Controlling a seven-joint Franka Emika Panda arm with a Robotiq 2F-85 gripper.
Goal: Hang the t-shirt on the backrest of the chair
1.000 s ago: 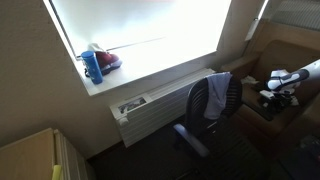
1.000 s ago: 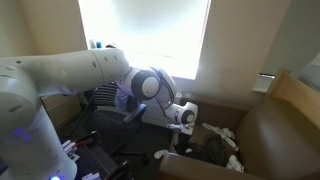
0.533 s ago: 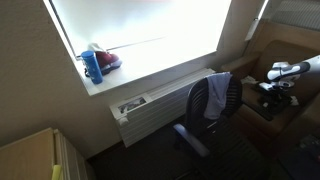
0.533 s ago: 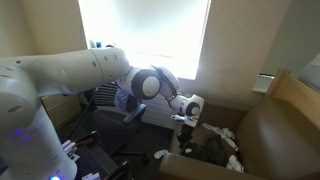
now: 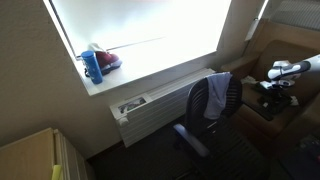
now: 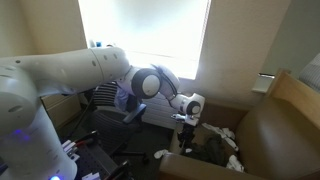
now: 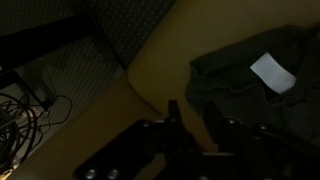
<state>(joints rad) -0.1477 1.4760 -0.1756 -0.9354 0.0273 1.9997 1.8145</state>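
End effector (image 7: 200, 128) released: fingers apart, nothing held. Dark t-shirt (image 7: 245, 85) lies crumpled just ahead of it, offset toward the right edge of the wrist view. Office chair (image 5: 190, 135) stands well apart.

The robot arm (image 5: 296, 68) stands higher at the edge of an exterior view than a second ago. Its gripper (image 6: 186, 120) has risen and shifted toward the window. Most of the move falls in the first half-second, with only a slight shift since.
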